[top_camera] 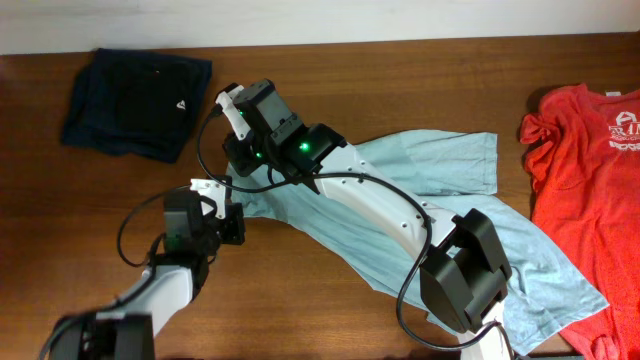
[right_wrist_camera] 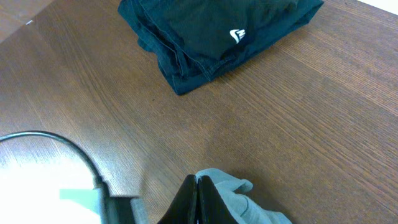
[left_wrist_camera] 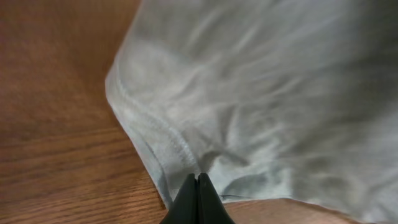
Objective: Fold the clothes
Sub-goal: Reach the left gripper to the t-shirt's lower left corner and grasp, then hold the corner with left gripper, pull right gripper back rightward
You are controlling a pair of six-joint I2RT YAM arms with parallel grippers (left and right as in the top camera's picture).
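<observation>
Blue shirt point(top_camera: 440, 165) lies spread and rumpled across the table point(top_camera: 400, 70), running diagonally. Left gripper point(left_wrist_camera: 198, 183) is at the shirt's left hem, jaws clenched tight together, pinching the stitched edge where the cloth puckers. Right gripper point(right_wrist_camera: 198, 186) reaches over the shirt to its upper-left corner, fingers closed on a small bunched tuft of that pale cloth. Red shirt point(top_camera: 585, 150) sits to the blue shirt's right, nearly touching its lower end. A folded dark garment point(top_camera: 135, 100) rests beyond the blue shirt's upper-left corner, well apart.
</observation>
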